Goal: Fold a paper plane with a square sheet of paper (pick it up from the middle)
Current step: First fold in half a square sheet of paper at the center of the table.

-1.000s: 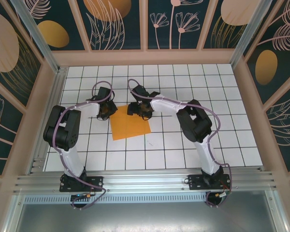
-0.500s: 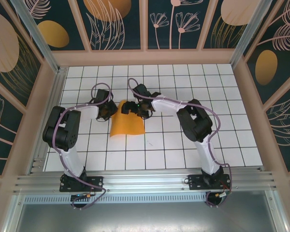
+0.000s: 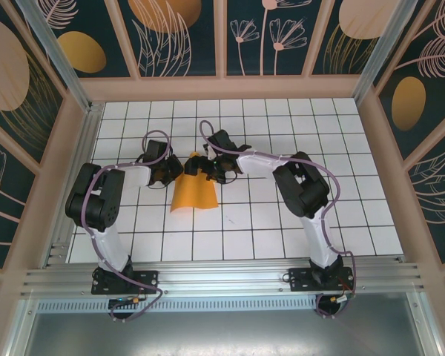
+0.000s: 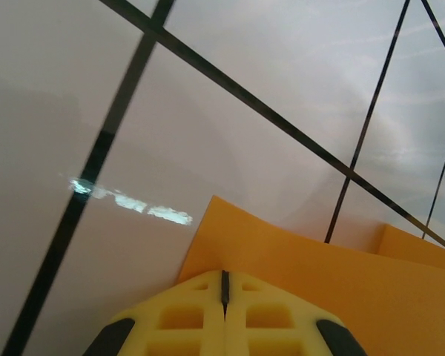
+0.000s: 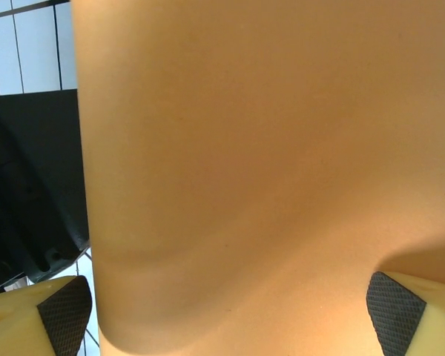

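Note:
The square sheet of paper (image 3: 193,193) is plain orange and bowed upward, its far end raised between the two grippers and its near end on the tiles. My left gripper (image 3: 172,173) is at the sheet's far left edge. In the left wrist view its yellow fingers (image 4: 224,285) are shut together, and the paper (image 4: 319,274) bends upward just beyond their tips. My right gripper (image 3: 208,167) is at the far right edge, open wide. Its dark pads (image 5: 63,315) stand far apart and the curved paper (image 5: 245,148) bulges between them.
White tiled floor (image 3: 282,222) with black grid lines surrounds the sheet. Wooden frame walls (image 3: 222,87) with patterned panels enclose the floor. An aluminium rail (image 3: 222,278) runs along the near edge by the arm bases. The black body of the left arm (image 5: 30,185) stands close beside the paper.
The sheet has gone from lying flat to bowed and narrower. The left gripper moved right, pushing its edge inward. The right gripper's jaws opened wider.

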Robot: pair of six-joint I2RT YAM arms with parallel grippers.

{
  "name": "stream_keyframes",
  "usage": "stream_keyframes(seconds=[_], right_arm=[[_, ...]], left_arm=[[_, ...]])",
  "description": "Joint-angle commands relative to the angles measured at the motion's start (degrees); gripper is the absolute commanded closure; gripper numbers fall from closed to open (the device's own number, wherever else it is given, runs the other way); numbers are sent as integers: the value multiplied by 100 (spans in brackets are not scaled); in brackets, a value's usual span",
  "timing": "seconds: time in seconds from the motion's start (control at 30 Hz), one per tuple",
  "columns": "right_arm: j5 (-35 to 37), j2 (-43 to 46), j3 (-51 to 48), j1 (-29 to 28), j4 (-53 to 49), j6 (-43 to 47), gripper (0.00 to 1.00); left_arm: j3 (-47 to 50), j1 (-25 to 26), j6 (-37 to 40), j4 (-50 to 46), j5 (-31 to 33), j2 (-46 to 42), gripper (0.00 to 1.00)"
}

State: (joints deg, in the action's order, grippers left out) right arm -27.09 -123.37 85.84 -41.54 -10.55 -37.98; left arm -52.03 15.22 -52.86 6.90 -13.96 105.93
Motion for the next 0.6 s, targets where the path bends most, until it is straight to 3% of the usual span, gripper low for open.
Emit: stream_keyframes(seconds=[0.0, 0.2, 0.3, 0.43, 0.57], right_arm=[[-170, 136, -151, 32, -58, -95, 4], [46, 140, -104, 43, -240, -172, 15], [56, 201, -207, 66, -158, -235, 25], [-88, 466, -588, 124, 333, -370, 30], [-477, 756, -1114, 266, 1060, -523, 47]], left_arm=[[133, 47, -48, 7, -382, 182, 96], [67, 117, -200, 345, -795, 280, 96], [90, 121, -301, 384, -767, 246, 97], [71, 120, -295, 308, -645, 126, 96], [37, 112, -292, 269, -593, -83, 94]])
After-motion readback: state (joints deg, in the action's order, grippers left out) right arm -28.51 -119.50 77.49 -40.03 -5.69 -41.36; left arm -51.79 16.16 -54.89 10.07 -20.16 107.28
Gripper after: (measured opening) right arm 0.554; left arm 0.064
